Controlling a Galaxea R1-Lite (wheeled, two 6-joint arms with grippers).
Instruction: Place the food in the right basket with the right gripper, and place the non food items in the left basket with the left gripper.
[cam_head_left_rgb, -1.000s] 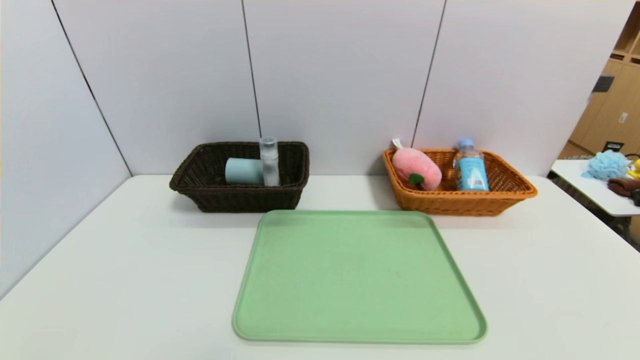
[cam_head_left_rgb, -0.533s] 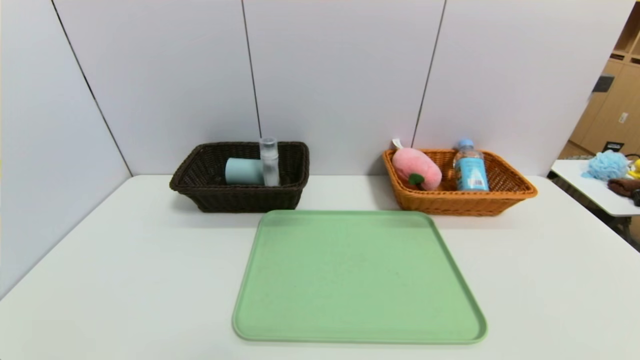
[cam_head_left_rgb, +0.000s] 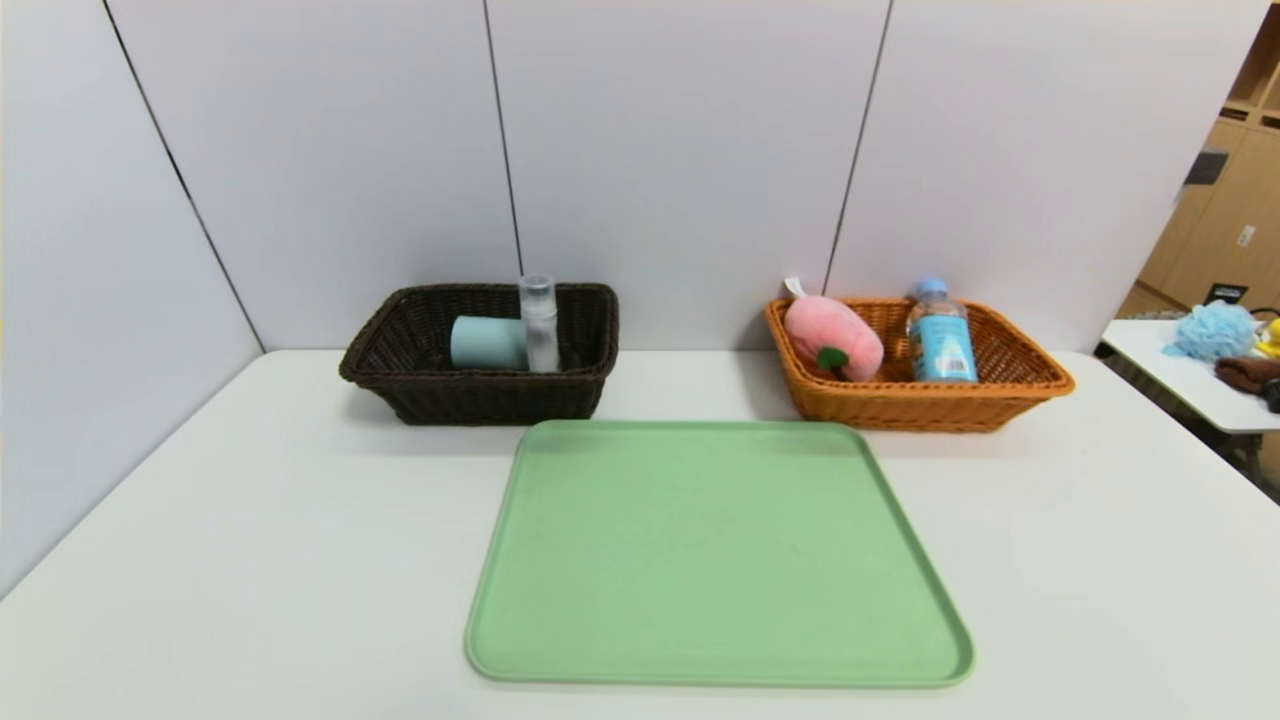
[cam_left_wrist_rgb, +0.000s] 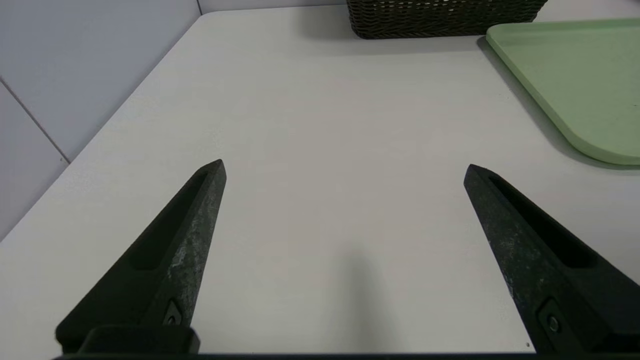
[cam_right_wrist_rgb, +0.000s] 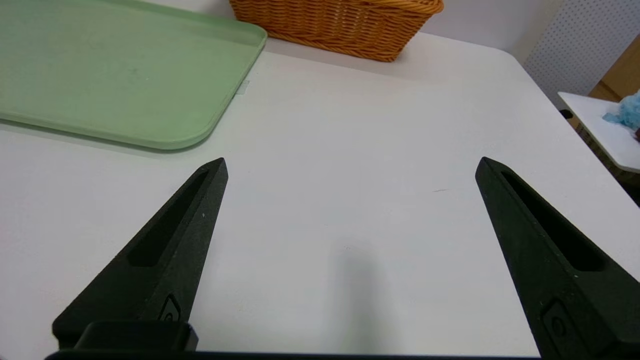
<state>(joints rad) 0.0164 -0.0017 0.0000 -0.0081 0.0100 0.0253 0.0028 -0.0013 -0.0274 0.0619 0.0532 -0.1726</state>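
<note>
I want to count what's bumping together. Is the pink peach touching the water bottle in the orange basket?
Apart. The head view shows orange weave of the right basket between the pink peach and the water bottle, a plain gap.

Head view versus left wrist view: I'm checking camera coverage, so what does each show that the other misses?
Only the head view shows the basket contents: blue-grey cup and slim clear bottle in the dark basket, plush peach and water bottle in the orange basket.

Only the left wrist view shows the left gripper, fingers spread wide above bare table, holding nothing.

Both show the dark basket's front wall, the green tray and the white table.
</note>
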